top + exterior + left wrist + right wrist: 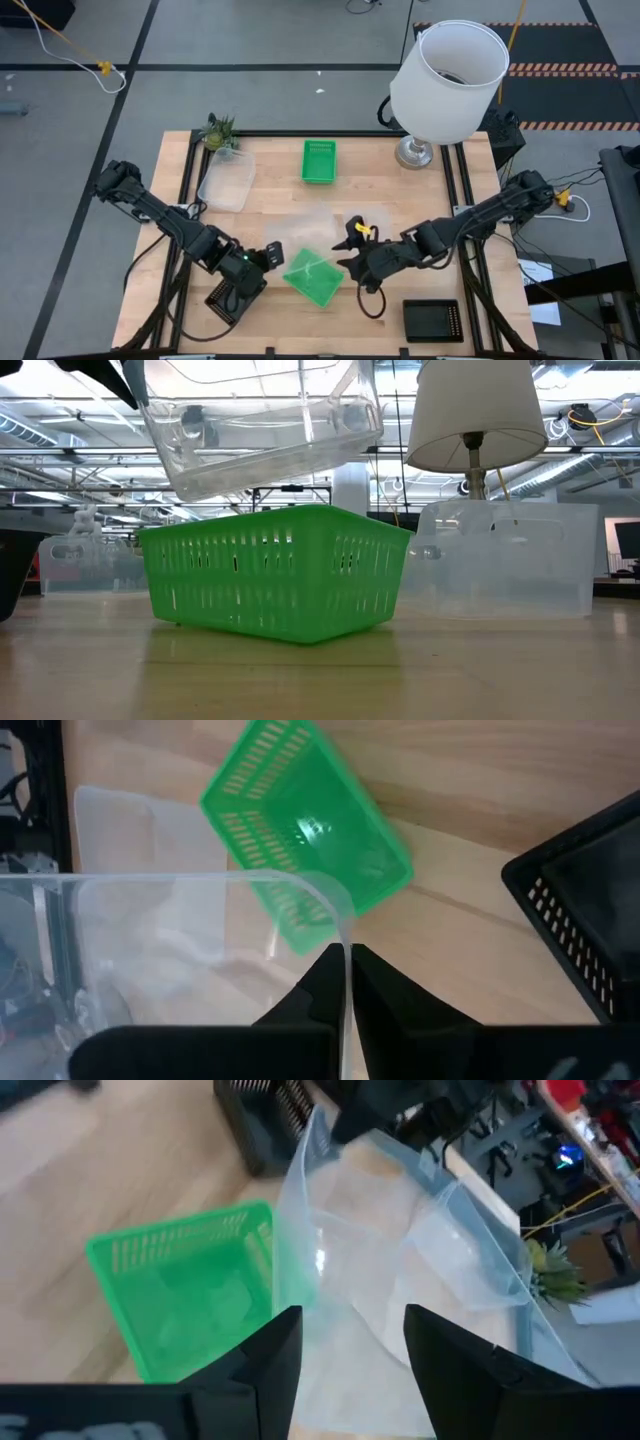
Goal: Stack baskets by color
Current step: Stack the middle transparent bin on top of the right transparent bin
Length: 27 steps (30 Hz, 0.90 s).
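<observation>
My left gripper (268, 258) is shut on a clear basket (260, 430) that hangs tilted in the air over a green basket (312, 276) lying on the table's near middle. My right gripper (350, 1342) stands open at the clear basket's other end (300, 1270), coming from the table's right (352, 262). A second green basket (319, 162) rests flat at the far middle. Another clear basket (228, 180) lies at the far left. One black basket (432, 320) sits near right, and another (230, 296) lies below my left gripper. My left gripper pinches the clear basket's wall at its rim (345, 948), close to a corner, one finger inside the basket and one outside. The fingers slant down from the table's left. The basket is lifted clear and tilted above the green basket. Whether my right gripper touches the clear basket, I cannot tell.
A white lamp (447, 75) stands at the far right corner, a small potted plant (219, 131) at the far left corner. In the low view a clear basket (510, 560) rests on the table below the lamp. Bare wood lies between the baskets.
</observation>
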Available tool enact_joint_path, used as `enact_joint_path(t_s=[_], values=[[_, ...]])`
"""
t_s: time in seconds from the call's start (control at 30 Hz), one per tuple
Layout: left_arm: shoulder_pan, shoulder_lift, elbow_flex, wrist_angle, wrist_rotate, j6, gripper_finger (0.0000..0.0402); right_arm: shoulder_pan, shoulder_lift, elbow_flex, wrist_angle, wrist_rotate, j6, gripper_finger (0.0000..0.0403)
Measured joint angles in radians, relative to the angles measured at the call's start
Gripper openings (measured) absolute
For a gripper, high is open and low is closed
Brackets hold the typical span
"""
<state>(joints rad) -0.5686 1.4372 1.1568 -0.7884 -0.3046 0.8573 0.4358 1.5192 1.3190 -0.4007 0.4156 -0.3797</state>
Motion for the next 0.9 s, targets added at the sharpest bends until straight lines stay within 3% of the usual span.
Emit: enact_joint_path(t_s=[0.23,0.5,0.63,0.9], values=[[0.000,0.000,0.000,-0.048,0.000,0.039,0.0010,0.019,-0.015,0.018,-0.030,0.020,-0.073,0.0179],[0.009,-0.011,0.001,-0.075,0.012,0.107,0.0008,0.004,0.019,0.174,-0.198,0.026,-0.257,0.0220],[0.023,-0.012,0.001,-0.078,0.051,0.135,0.0009,-0.030,0.070,0.208,-0.235,-0.030,-0.355,0.0218],[0.032,-0.013,0.001,-0.090,0.098,0.156,0.0013,-0.062,0.194,0.231,-0.331,-0.023,-0.501,0.0199]])
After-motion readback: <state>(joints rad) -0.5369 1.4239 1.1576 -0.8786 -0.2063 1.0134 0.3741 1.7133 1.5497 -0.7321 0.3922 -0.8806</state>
